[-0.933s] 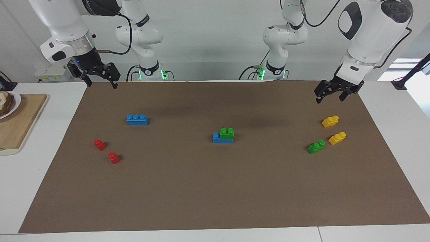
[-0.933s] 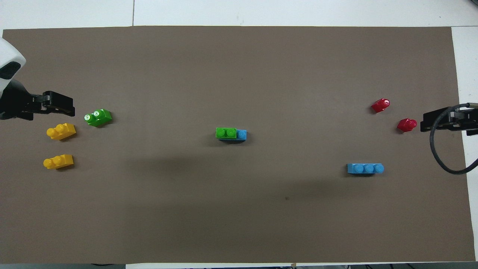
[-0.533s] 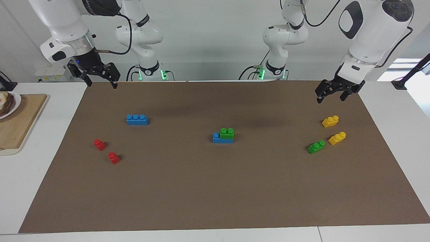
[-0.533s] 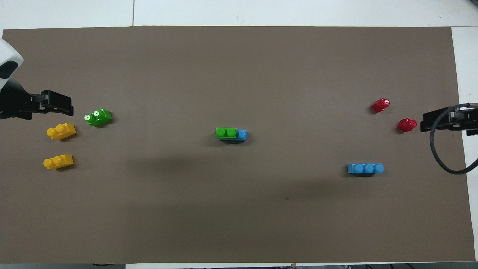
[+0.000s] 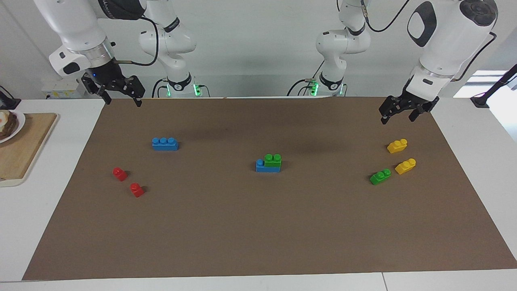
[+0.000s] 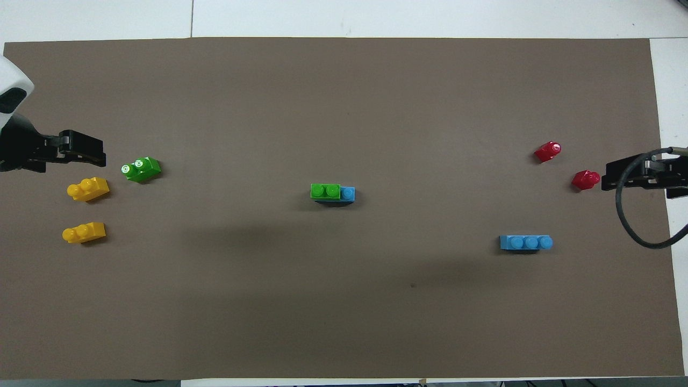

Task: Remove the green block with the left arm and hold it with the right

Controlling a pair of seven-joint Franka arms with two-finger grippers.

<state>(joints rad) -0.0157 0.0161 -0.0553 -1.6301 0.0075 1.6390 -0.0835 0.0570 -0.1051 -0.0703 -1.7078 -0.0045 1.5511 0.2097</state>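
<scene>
Green block (image 5: 273,160) unmoved on blue brick (image 5: 266,167); arms barely shifted.

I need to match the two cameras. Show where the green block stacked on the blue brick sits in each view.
Facing view: the green block sits mid-mat, on the blue brick, covering its end toward the left arm.
Overhead view: the green block is again mid-mat, on the same end of the blue brick.
Shared landmark: the lone blue brick, toward the right arm's end.

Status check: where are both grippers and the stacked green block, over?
Left gripper open, raised over mat edge near yellow bricks. Right gripper open, raised at its own end. Green block sits on blue brick, mid-mat, untouched. Path clear.
</scene>
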